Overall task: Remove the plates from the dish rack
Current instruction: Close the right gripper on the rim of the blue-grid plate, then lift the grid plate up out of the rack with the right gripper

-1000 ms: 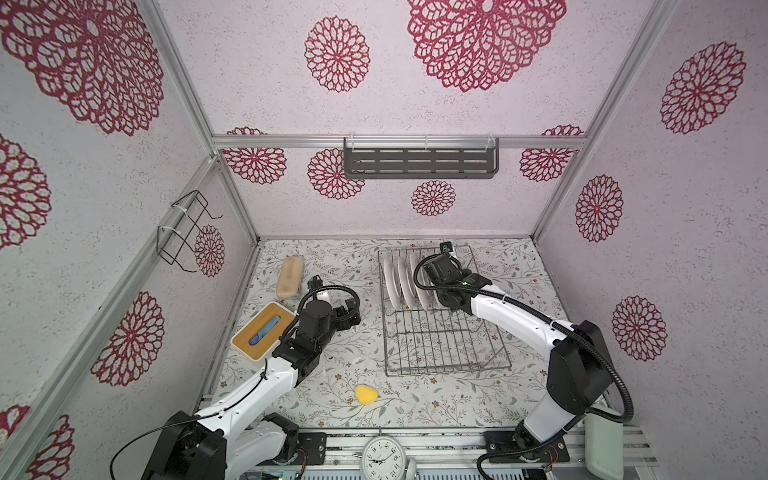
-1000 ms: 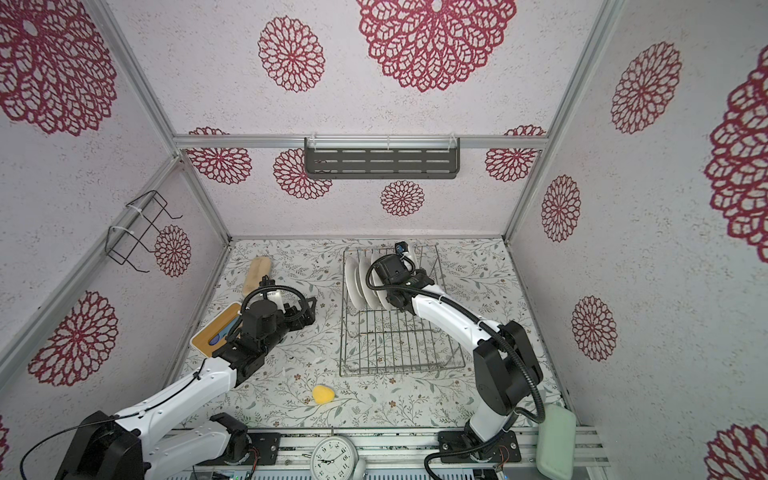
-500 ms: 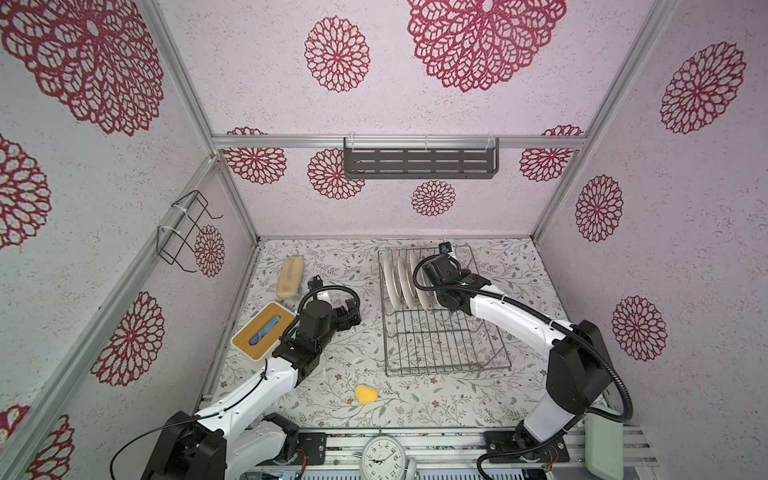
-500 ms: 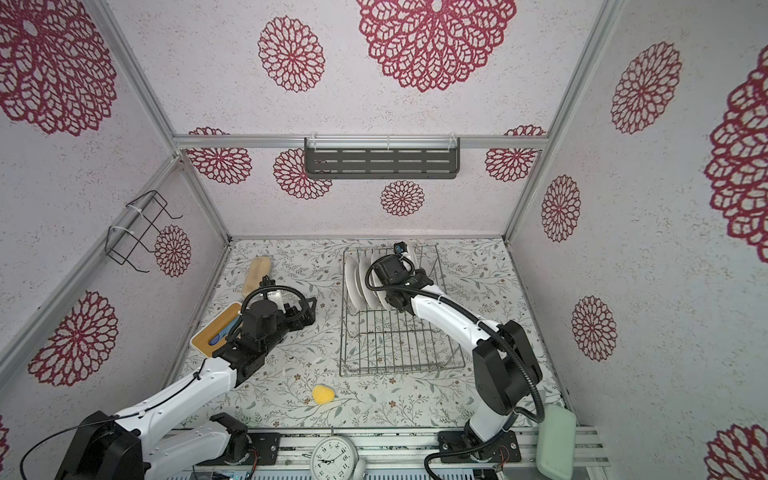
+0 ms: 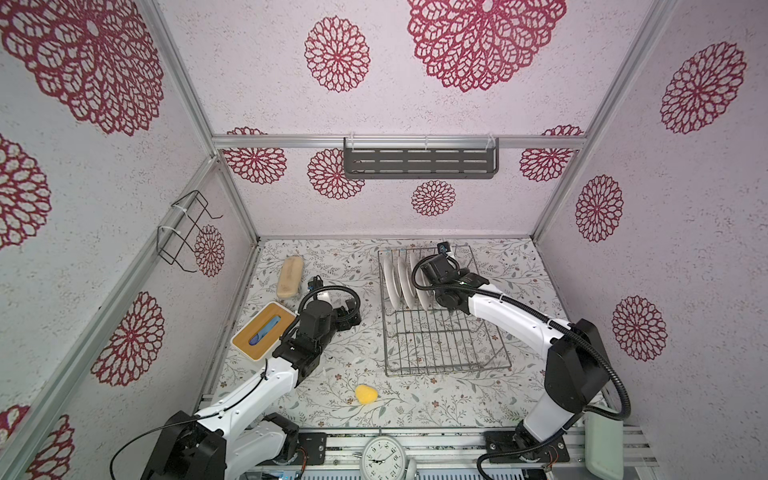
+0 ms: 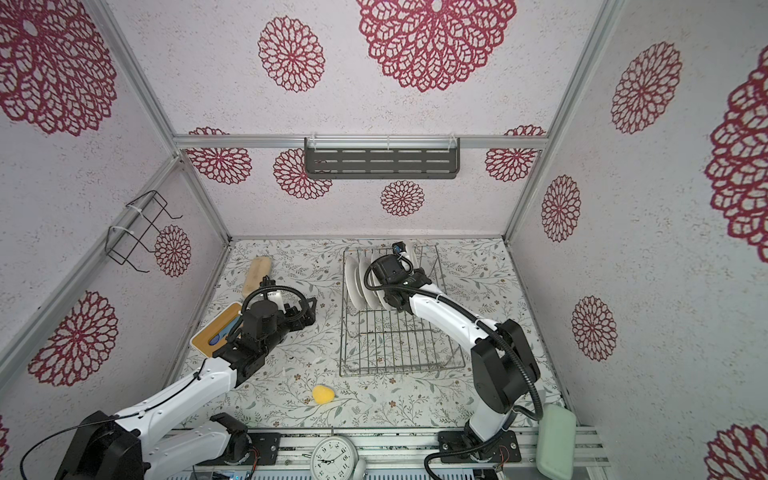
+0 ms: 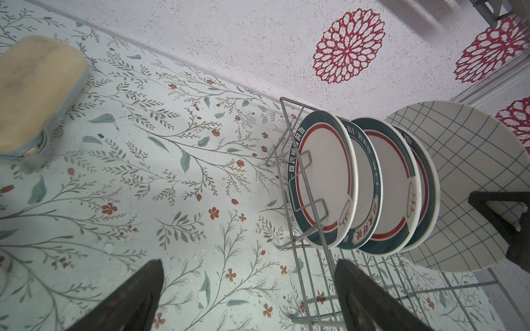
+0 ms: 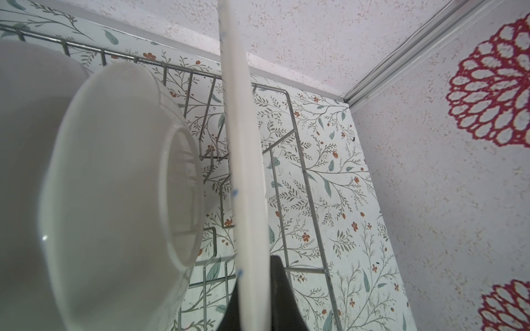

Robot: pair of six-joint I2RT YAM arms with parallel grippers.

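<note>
The right claw (image 8: pixel 254 282) is clamped on the rim of the grid-lined plate (image 7: pixel 464 183) — upright in the dish rack (image 5: pixel 444 345) beside four green-rimmed plates (image 7: pixel 324 183); the left claw (image 7: pixel 248 266) gapes wide over the counter (image 5: pixel 345 357) — near the rack

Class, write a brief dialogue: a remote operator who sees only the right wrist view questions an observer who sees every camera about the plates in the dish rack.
Operator: My right gripper pinches a thin white edge. Which plate is it?
Observer: The large grid-lined plate; the left wrist view shows its face.
Operator: How many others stand in the dish rack?
Observer: Four green-rimmed plates, upright in a row next to it.
Operator: And the left gripper?
Observer: It hangs open over the table, beside the rack.
</note>
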